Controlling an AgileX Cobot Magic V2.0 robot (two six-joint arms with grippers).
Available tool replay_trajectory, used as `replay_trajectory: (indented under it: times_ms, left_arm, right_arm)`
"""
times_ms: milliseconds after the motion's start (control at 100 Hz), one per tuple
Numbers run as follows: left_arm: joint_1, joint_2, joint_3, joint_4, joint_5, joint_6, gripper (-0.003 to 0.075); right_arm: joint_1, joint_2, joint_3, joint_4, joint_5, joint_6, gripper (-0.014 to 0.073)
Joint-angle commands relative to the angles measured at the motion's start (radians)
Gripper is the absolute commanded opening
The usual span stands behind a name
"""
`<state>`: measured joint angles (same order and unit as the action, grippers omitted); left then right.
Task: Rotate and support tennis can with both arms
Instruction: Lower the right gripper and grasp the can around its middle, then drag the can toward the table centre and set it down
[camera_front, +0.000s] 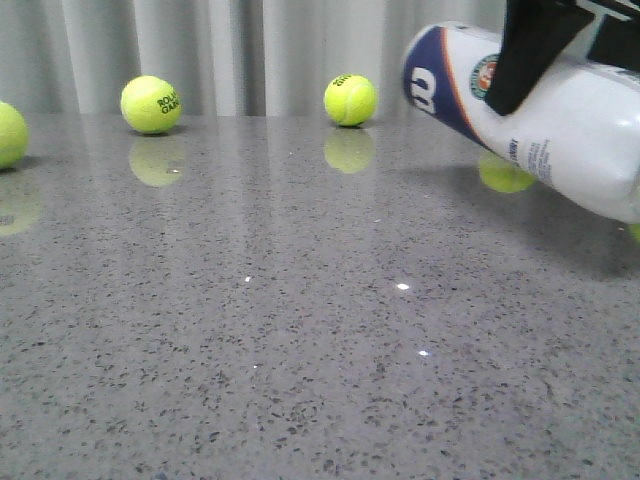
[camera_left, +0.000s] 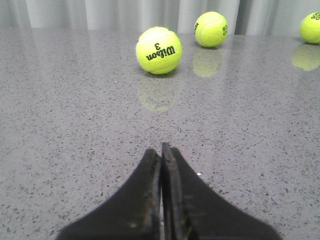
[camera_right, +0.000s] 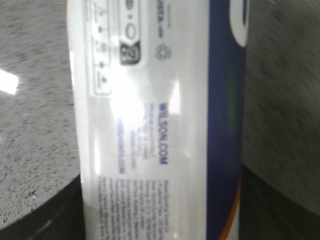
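Note:
The tennis can (camera_front: 560, 130) hangs tilted above the table at the right of the front view, its navy end with the white "W" pointing up and left. My right gripper (camera_front: 515, 85) holds the tennis can, one black finger (camera_front: 530, 50) lying across its label. In the right wrist view the tennis can (camera_right: 160, 100) fills the space between the dark fingers (camera_right: 40, 215) of the right gripper (camera_right: 157, 222). My left gripper (camera_left: 161, 150) is shut and empty, low over the table, away from the can. The front view does not show the left arm.
Yellow-green tennis balls lie on the grey speckled table (camera_front: 300, 330): one at the far left (camera_front: 5, 133), one at the back left (camera_front: 150, 104), one at the back centre (camera_front: 351, 100), one behind the can (camera_front: 503, 173). A Wilson ball (camera_left: 159, 50) lies ahead of the left gripper.

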<state>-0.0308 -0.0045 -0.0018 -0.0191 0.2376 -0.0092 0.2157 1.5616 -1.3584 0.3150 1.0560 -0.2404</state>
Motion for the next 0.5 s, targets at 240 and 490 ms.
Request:
replay_trajectory:
  times_ms: [240, 490]
  left_arm:
    - [0.001, -0.04, 0.047, -0.004, -0.067, -0.008, -0.0021]
    - [0.001, -0.04, 0.047, -0.004, -0.067, -0.008, -0.0021]
  right_arm:
    - [0.15, 0.093, -0.169, 0.017, -0.024, -0.398, 0.0239]
    - [0.207, 0.151, -0.177, 0.017, -0.025, -0.757, 0.0239]
